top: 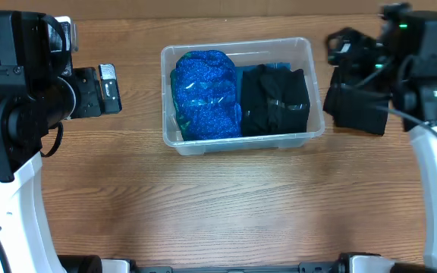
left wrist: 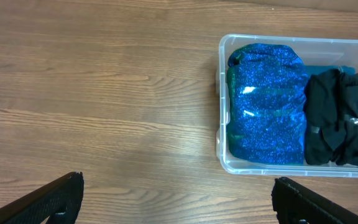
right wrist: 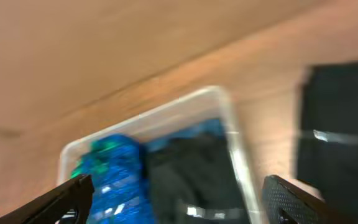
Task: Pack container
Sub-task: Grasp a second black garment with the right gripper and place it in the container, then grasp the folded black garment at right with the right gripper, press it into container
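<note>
The clear container [top: 241, 142] sits on the wooden tabletop [top: 226, 205], between the two arms. Inside it, a blue glittery bundle [top: 205, 95] fills the left half and a black bundle [top: 274, 101] the right half, side by side and touching. The left fingers [top: 110, 85] are spread wide with nothing between them, and hover over bare wood well apart from the container's left wall. The right fingers [right wrist: 73, 196] are also spread and empty, above the container's right end, in a blurred view. A dark folded item [top: 359, 110] lies just beside the container's right wall
</note>
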